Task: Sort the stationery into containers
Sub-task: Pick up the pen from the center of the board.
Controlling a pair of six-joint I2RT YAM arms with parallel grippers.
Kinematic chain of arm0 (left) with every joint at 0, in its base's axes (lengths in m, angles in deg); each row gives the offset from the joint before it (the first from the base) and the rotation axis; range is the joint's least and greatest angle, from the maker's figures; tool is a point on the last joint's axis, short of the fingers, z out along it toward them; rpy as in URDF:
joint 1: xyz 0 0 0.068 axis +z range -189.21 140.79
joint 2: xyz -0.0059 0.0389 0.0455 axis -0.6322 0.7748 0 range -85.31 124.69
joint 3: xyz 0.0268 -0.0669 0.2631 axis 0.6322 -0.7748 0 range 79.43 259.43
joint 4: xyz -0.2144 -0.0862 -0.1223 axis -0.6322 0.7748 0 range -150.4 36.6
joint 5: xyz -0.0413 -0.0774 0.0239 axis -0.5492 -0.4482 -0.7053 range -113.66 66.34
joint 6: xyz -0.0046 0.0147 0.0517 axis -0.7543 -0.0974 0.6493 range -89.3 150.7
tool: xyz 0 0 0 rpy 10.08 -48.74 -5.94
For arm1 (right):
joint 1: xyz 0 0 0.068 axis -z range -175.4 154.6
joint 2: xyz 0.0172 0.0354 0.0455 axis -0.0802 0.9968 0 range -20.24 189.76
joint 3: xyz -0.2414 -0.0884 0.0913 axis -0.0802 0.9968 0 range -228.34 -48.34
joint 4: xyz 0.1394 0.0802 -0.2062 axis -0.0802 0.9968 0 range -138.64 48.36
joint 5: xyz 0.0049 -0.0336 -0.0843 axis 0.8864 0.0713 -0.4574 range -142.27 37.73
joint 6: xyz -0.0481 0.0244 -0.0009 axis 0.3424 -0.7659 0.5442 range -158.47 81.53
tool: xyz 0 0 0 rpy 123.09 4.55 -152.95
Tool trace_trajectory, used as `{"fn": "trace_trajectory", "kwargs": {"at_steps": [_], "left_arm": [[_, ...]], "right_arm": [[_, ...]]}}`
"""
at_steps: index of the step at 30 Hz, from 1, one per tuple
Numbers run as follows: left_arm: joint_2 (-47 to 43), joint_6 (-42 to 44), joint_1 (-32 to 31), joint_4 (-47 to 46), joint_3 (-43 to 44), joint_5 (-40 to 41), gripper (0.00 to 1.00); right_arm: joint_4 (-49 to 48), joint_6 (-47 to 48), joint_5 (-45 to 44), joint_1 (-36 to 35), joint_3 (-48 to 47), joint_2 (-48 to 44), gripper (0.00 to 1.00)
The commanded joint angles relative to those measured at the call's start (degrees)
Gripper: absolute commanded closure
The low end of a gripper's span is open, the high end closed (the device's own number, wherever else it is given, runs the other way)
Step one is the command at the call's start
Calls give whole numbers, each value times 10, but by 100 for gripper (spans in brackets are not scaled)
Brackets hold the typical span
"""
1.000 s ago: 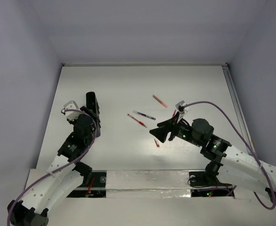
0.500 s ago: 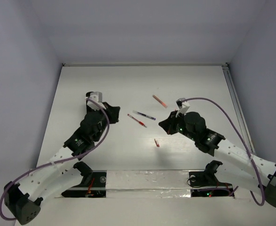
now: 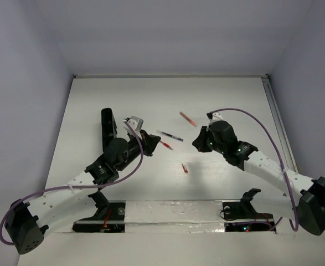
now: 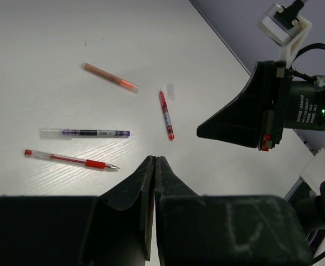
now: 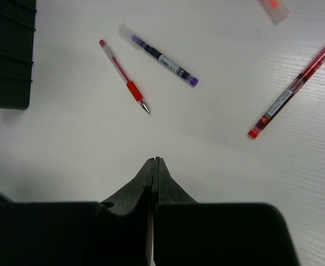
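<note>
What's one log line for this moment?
left gripper: shut, empty | right gripper: shut, empty | red gel pen, purple pen: loose on table | black box: apart from pens

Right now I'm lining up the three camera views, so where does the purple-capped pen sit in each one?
Top external: the purple-capped pen lies near the centre of the picture.
Left wrist: left of centre, lying almost level.
Right wrist: upper middle, slanting down to the right.
Shared landmark: the red gel pen lies right next to it in all three.
</note>
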Motion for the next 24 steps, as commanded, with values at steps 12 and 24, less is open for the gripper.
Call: {"fn": "trace_trajectory", "kwargs": {"at_steps": [12, 24], "left_arm": [[3, 54, -2, -139, -57, -45, 95], [-16, 12, -2, -158, -67, -108, 91]], "right_arm": [[21, 86, 40, 1, -190, 231, 96], [26, 297, 172, 27, -315, 379, 55]]}}
